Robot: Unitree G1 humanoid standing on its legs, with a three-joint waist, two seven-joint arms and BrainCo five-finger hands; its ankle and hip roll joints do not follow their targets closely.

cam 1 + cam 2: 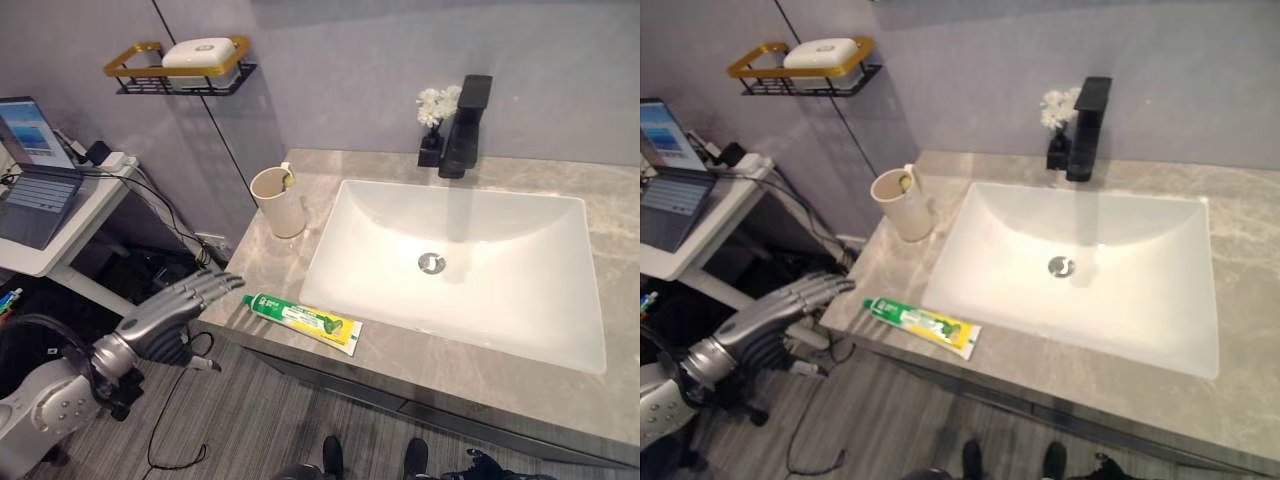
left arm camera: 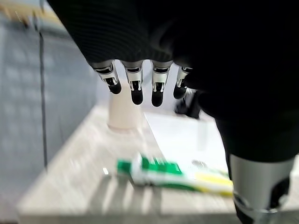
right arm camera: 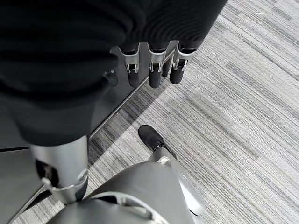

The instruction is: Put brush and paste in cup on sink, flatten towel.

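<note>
The green-and-yellow toothpaste tube (image 1: 303, 321) is laid flat on the grey marbled counter (image 1: 270, 262), just beside the white sink's (image 1: 460, 270) front-left rim. The beige cup (image 1: 278, 201) with the brush (image 1: 287, 178) in it is stood behind, by the sink's left rim. The left hand (image 1: 178, 306) is held loosely open and empty at the counter's corner. The right hand (image 3: 152, 70), empty with relaxed fingers, is seen over striped flooring.

The green, white and yellow toothpaste tube (image 1: 303, 320) lies flat on my bench's (image 1: 250, 265) front strip, just beside the white sink basin's (image 1: 560, 340) near-left corner, its green cap towards my left. The beige cup (image 1: 277, 201) stands upright further back by the basin's left edge, a toothbrush (image 1: 288, 178) leaning inside it.
</note>
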